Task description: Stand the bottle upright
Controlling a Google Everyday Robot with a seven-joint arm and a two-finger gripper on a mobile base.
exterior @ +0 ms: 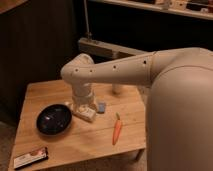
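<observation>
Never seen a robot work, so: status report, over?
Pincer high above small cream-white plastic bottle. Bottle lying flat on wooden table. Blue sponge just beside it; round black bowl close too.

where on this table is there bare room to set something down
Bare wood: the front strip between the flat packet and the carrot, and the back-left corner behind the black bowl. Crowded: mid-table, where the gripper is high above the bottle, with the blue sponge beside it.
</observation>
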